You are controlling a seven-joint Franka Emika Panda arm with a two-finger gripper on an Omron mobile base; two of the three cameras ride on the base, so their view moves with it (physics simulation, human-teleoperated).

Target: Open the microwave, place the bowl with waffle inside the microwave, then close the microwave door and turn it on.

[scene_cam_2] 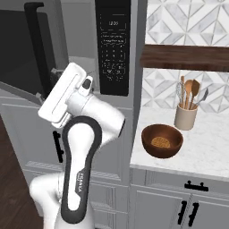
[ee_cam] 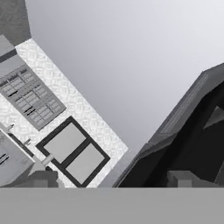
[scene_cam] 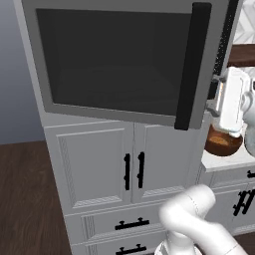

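Bowl with waffle sits on counter; claw state unclear.

Grey panelled cabinet doors below the pincer, dark wood floor, marble counter and patterned tile backsplash to its right.

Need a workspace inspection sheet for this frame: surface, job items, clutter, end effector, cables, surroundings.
Surface: white marble counter, carries bowl and cup.
Job's things: grey microwave door with dark window swung partly open; black keypad panel exposed; glossy reddish-brown bowl holding a tan waffle, on the counter.
Clutter: beige cup of wooden utensils behind the bowl.
End effector: beside the door's black bar handle; finger state unclear.
Cables: nothing seen.
Surroundings: grey panelled cabinet doors, dark wooden shelf, patterned tile wall.
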